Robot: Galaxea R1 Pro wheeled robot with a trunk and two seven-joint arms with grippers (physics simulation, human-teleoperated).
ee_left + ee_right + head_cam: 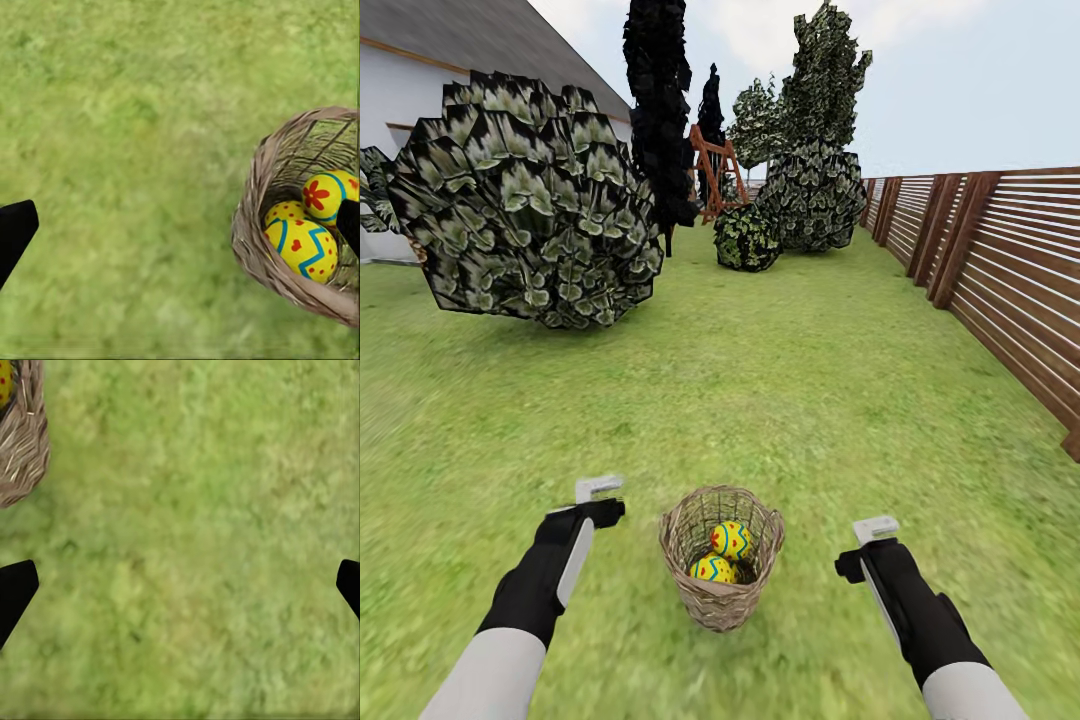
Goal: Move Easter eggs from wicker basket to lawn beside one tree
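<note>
— Nearest in: left gripper (598,488), fingers (15,229) spread wide, holding nothing, hovering over lawn (780,380). Same on the other side?

— Same. Right gripper (875,527) also spread wide and empty, black fingertips (15,589) far apart over bare grass.

— Between the two?

— Wicker basket (722,575), upright on the grass, roughly midway between both grippers, touched by neither. Closer to the left one, going by the left wrist view: rim (259,172) just beside one fingertip.

— Contents?

— Easter eggs (731,540) lying inside, yellow with blue zigzags and red marks. Two plain from the head view, one stacked above the other. Three from the left wrist view: a big one in front (304,251), one with a red flower mark behind (326,195), a third tucked between, mostly hidden. All still in the basket.

— Right wrist view?

— Corner of basket weave (22,442) at the edge, a sliver of egg, otherwise grass.

— Farther out?

— Large round bush (525,200) ahead left, white house wall (390,100) behind it. Dark-leaved tree (660,110) past the bush, thin trunk reaching the grass. Smaller bush (747,238) and taller foliage (815,170) beyond. Brown slat fence (1000,270) along the right. Red-brown wooden frame (710,170) in the distance, too small to identify.
</note>
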